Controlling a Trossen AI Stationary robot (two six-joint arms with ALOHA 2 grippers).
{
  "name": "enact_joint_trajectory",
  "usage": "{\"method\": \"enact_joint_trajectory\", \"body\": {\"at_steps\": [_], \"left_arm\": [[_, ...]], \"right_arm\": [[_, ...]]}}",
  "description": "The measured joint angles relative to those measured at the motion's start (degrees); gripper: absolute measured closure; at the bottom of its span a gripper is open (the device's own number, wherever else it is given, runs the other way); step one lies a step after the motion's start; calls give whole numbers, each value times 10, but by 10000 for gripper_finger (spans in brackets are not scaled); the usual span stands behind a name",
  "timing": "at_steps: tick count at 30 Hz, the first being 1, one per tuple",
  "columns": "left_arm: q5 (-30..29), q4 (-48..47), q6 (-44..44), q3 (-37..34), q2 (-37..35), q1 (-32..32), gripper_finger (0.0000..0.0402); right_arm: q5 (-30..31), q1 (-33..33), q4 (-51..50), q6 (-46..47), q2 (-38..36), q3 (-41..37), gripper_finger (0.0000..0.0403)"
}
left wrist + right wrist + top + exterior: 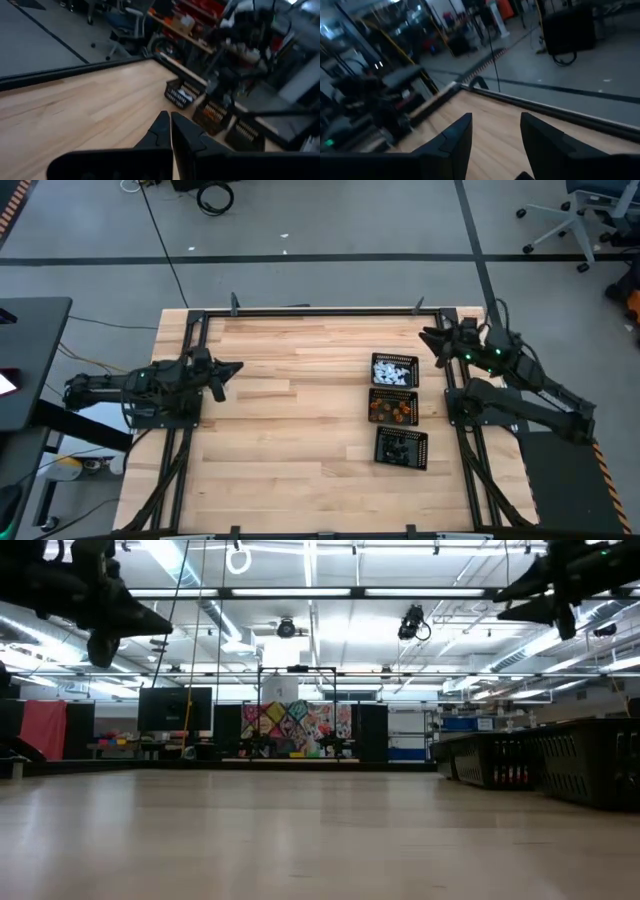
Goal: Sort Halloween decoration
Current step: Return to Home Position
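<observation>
Three square black mesh trays stand in a row on the right part of the table. The far tray (395,370) holds the white trinkets, the middle tray (393,406) the orange ones, the near tray (402,447) the black ones. In the left wrist view they show as white (182,92), orange (215,114) and black (245,135). My left gripper (232,368) hovers over the table's left side, shut (169,116), pointing at the trays. My right gripper (432,338) hangs open (496,120) near the far right corner, beyond the white tray. Both are raised high above the table (110,615) (545,590).
The wooden table top (300,430) stretches between the arms. A black frame rail (320,310) runs along the far edge and rails run down both sides. The trays rise at the right of the low view (540,760).
</observation>
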Motion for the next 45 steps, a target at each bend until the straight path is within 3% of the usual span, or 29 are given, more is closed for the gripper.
{"method": "enact_joint_trajectory", "body": {"at_steps": [8,19,23,30,34,40,45], "left_arm": [[-27,-2,-24,-37,-80,9,402],[-36,89,-49,-117,-91,7,402],[-34,146,-50,-136,-86,7,402],[-44,148,-31,-136,-85,7,402],[-55,148,28,-136,-85,7,402],[-55,148,279,-136,-85,7,402],[-54,151,337,-137,-85,7,402]], "right_arm": [[17,0,7,44,-139,-49,232],[0,1,53,82,-139,-93,232],[-18,1,106,103,-139,-139,232],[-22,2,223,155,-139,-244,232],[-5,2,239,191,-139,-281,232],[-19,1,239,38,-113,-284,232],[-19,1,241,14,-110,-284,232]]}}
